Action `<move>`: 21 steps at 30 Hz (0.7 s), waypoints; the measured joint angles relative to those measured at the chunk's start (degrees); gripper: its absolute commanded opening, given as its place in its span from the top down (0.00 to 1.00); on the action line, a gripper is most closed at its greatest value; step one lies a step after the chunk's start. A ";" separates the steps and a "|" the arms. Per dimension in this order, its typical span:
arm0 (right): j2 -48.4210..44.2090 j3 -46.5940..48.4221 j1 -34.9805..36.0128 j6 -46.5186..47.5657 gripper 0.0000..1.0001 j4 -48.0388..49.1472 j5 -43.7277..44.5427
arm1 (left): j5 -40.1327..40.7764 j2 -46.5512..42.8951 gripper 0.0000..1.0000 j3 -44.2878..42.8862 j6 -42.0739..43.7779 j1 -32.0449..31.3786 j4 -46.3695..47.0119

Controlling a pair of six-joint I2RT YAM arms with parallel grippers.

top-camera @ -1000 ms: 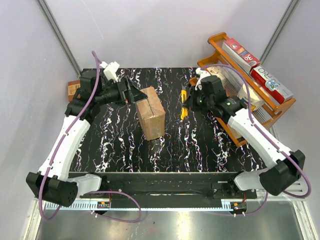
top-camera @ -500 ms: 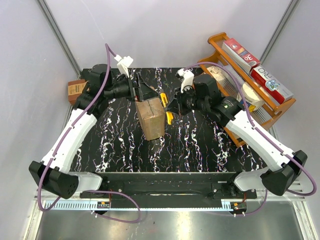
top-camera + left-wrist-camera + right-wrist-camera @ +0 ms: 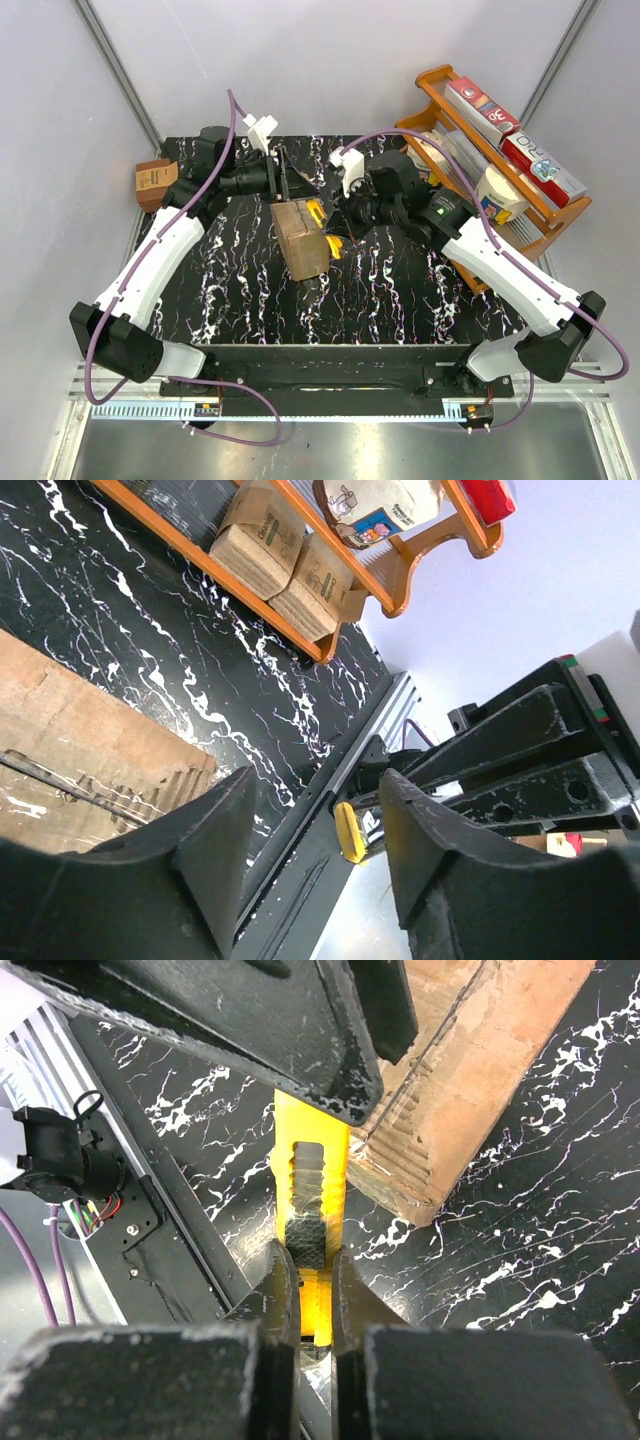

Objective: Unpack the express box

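Note:
The express box (image 3: 303,238), a brown carton with its flaps down, stands in the middle of the black marbled table. My right gripper (image 3: 340,228) is shut on a yellow utility knife (image 3: 319,213) at the box's right side. In the right wrist view the knife (image 3: 310,1200) runs forward from my gripper (image 3: 312,1268) past the box's corner (image 3: 480,1070). My left gripper (image 3: 287,180) hovers over the box's far end, jaws apart with nothing held. The left wrist view shows the box (image 3: 80,750) at lower left and the knife's end (image 3: 350,832) beyond the gap between the fingers (image 3: 215,840).
An orange rack (image 3: 455,100) with cartons, packets and a bag stands at the table's right rear; it also shows in the left wrist view (image 3: 300,610). A small darker brown box (image 3: 155,180) sits off the table's left rear edge. The front rail (image 3: 320,365) carries both arm bases.
The right gripper carried the knife left to the box's right side. The left gripper swung right over the box's far end, and its jaws have narrowed.

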State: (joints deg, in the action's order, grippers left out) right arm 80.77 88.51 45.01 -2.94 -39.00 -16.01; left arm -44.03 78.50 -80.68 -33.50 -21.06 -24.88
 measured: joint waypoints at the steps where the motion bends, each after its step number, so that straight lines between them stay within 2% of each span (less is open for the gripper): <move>1: 0.00 0.00 0.00 0.17 1.00 -0.13 0.07 | -0.31 0.00 0.46 -0.17 0.00 0.00 -0.28; 7: 0.00 0.00 0.20 1.09 1.00 -0.81 0.48 | -2.84 0.00 0.46 -0.61 0.24 -0.04 -1.84; 10: 0.00 0.00 0.44 1.42 1.00 -0.94 0.57 | -3.58 0.00 0.50 -0.61 0.48 -0.07 -2.86; 14: 0.00 0.11 0.85 2.40 1.00 -1.60 1.84 | -3.98 0.00 0.67 -0.61 0.92 -0.37 -3.56; 17: 0.00 0.42 1.03 3.10 1.00 -2.01 2.60 | -3.98 0.02 0.71 -0.70 1.38 -0.74 -5.44; 19: 0.00 0.52 1.14 3.21 1.00 -2.19 3.04 | -3.98 0.04 0.80 -0.70 1.68 -0.90 -6.19; 20: 0.00 0.52 1.18 3.30 1.00 -2.40 3.21 | -4.02 0.07 0.93 -0.70 1.75 -1.01 -6.47; 21: 0.00 0.52 1.22 3.32 0.99 -2.56 3.39 | -4.13 0.11 0.99 -0.74 1.86 -1.11 -6.60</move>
State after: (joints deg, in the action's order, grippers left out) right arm 80.77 89.03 46.24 0.38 -41.56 -12.62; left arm -48.16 78.61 -81.43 -31.64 -22.17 -31.48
